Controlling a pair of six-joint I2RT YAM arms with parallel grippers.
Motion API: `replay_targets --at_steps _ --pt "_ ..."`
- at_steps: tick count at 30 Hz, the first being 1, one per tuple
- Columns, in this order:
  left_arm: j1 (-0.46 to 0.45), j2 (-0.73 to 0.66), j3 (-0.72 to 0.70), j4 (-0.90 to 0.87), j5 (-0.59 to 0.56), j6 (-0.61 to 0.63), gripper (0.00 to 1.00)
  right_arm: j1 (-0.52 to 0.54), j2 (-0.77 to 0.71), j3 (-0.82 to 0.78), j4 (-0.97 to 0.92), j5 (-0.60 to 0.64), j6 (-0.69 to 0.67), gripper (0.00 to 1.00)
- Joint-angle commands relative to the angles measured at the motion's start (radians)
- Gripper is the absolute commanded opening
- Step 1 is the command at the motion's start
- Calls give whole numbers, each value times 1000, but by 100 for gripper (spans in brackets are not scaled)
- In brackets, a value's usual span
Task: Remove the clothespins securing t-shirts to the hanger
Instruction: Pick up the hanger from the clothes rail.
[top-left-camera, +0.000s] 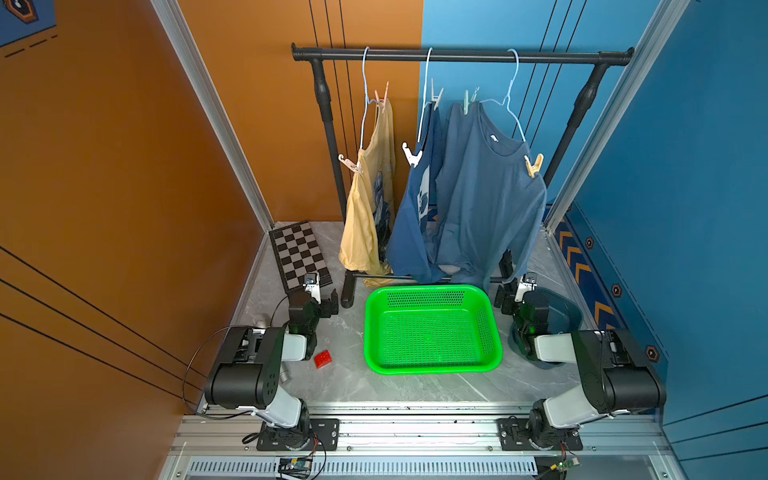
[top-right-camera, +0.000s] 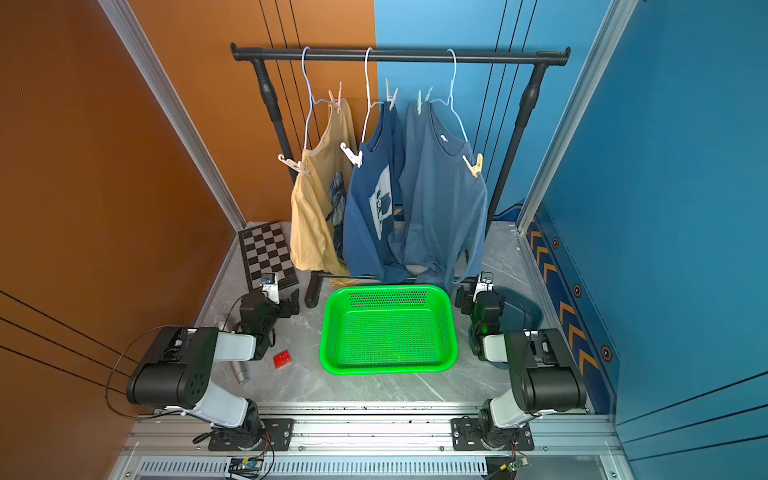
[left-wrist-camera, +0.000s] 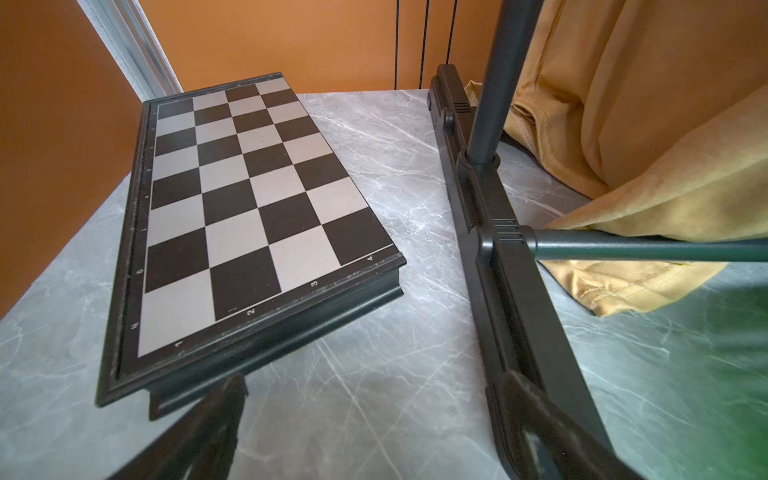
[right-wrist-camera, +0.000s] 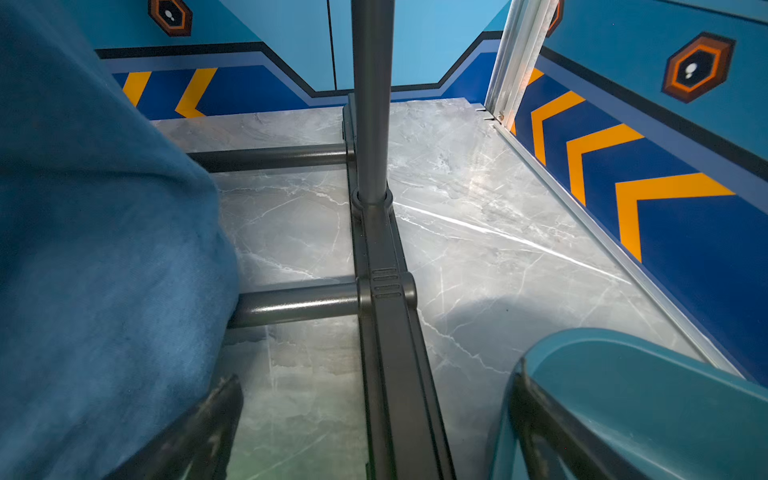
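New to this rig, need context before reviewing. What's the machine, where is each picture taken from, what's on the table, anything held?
Two robot arms stand at the front of the table, each ending in a two-fingered claw. Both top views look down on the whole scene; each wrist view looks out past its own claw. The left claw and right claw are open and hold nothing. On the table: a rack with three t-shirts clipped to hangers by clothespins, a green basket, a chessboard, a red block and a teal container.
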Motion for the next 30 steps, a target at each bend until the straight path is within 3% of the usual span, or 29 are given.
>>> replay_targets --at_steps 1,24,30 --pt "6 9 23 14 12 13 98 -3 13 18 17 -8 -13 100" --pt "11 9 23 14 21 9 98 -5 13 19 15 -21 -14 100" --pt "-41 -103 -30 15 -65 46 98 -32 8 22 9 -143 -23 100"
